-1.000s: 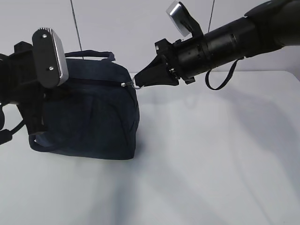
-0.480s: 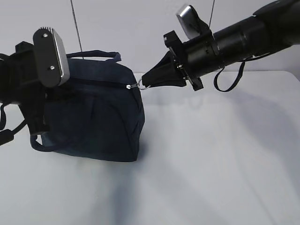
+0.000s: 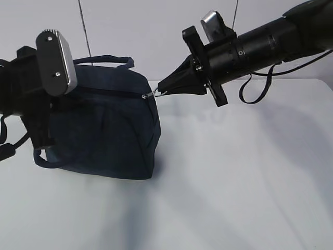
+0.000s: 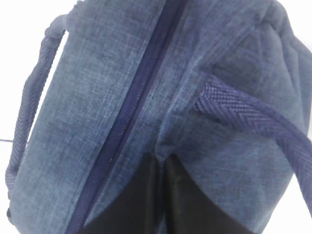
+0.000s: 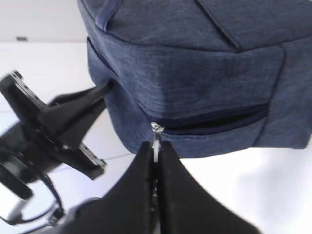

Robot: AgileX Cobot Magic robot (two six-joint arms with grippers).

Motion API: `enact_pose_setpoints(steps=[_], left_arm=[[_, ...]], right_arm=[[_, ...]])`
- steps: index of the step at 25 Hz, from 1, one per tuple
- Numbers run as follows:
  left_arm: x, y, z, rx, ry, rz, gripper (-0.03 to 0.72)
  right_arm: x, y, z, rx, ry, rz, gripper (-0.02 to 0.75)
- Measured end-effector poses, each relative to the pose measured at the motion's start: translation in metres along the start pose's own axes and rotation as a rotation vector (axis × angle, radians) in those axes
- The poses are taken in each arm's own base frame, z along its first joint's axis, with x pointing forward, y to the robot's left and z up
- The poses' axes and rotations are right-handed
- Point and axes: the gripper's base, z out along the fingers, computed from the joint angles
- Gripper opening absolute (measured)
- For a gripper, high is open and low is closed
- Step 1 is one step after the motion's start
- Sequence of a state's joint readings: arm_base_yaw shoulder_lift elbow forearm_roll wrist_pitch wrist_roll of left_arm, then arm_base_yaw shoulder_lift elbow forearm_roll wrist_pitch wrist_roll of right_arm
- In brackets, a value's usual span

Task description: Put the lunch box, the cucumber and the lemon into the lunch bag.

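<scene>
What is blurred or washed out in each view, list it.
Exterior view: sharp, soft shadows on the table beside the lunch bag. Left wrist view: bag fabric soft from closeness, background blown out white, left tool a dark blur. Right wrist view: right tool blurred, metal ring pull glinting.

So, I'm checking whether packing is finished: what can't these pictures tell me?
- Inside of the lunch bag: hidden in all views by its closed fabric; lunch box, cucumber and lemon appear nowhere.
- Left gripper: in the exterior view its fingertips are hidden behind the arm; the wrist view shows them pinched on the fabric.
- Ring pull: mostly buried between the right gripper fingers.
</scene>
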State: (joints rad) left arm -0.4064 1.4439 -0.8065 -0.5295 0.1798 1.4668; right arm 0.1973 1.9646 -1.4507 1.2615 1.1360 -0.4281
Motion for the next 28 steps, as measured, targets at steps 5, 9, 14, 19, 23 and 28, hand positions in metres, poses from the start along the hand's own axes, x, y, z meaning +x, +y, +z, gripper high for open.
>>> enact_pose_setpoints(steps=[5,9,14,19,23,28], left_arm=[[0.000,0.001,0.000,-0.006,-0.001,0.000,-0.002],[0.000,0.001,0.000,-0.012,-0.001,0.000,-0.002],[0.000,0.003,0.000,-0.030,-0.003,0.000,-0.002],[0.000,0.004,0.000,-0.045,-0.005,0.000,-0.002],[0.000,0.004,0.000,-0.046,-0.005,0.000,-0.002],[0.000,0.005,0.000,-0.047,-0.003,-0.002,-0.002]], right_arm=[[-0.001,0.002,0.000,-0.022,-0.013,0.119,-0.013],[-0.002,0.002,0.000,-0.024,-0.018,0.194,-0.013],[-0.006,0.001,0.003,-0.079,-0.032,0.298,-0.013],[-0.011,-0.004,0.007,-0.128,-0.054,0.362,-0.013],[-0.011,-0.010,0.010,-0.114,-0.047,0.369,-0.013],[-0.011,-0.024,0.017,-0.072,-0.025,0.383,-0.013]])
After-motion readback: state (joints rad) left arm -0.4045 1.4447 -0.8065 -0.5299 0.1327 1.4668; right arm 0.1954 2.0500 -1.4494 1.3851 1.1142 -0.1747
